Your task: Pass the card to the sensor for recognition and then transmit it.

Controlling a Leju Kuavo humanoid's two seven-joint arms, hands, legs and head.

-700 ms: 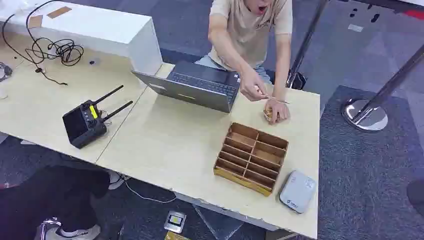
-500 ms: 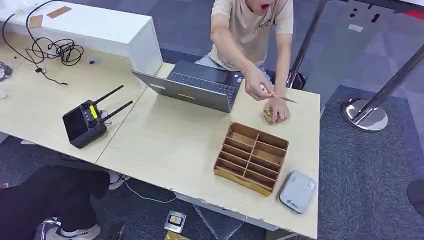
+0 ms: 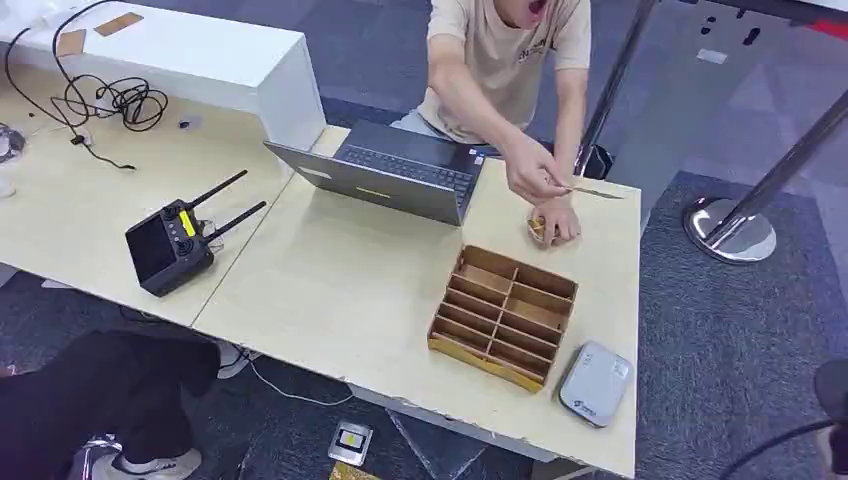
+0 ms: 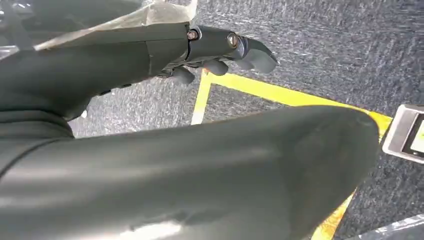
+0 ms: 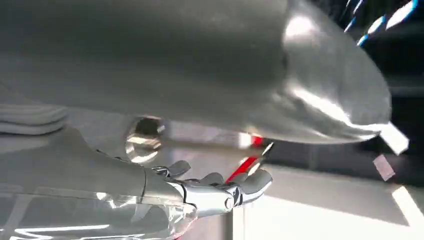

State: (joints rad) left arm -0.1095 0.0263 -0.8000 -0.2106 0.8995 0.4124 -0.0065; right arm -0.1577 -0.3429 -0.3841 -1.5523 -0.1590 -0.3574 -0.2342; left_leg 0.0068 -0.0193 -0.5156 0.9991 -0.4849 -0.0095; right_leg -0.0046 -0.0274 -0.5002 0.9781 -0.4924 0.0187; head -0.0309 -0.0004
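At the left of the head view a black remote with two antennas (image 3: 170, 243) lies on the desk (image 3: 340, 290), out of the working area. In the upper middle an open laptop (image 3: 395, 180) faces the person (image 3: 500, 60) behind the desk. Right of it, the person's hand (image 3: 533, 172) pinches the card (image 3: 592, 191) flat, held out over the desk's far right edge, probably offered for a handover. Below sits a wooden divided tray (image 3: 505, 315), and at lower right the grey sensor (image 3: 594, 383), near the desk's front edge within the robot's reach. The left hand (image 4: 225, 47) hangs over the floor, fingers loosely curled on nothing; the right hand (image 5: 220, 187), fingers slightly apart, holds nothing.
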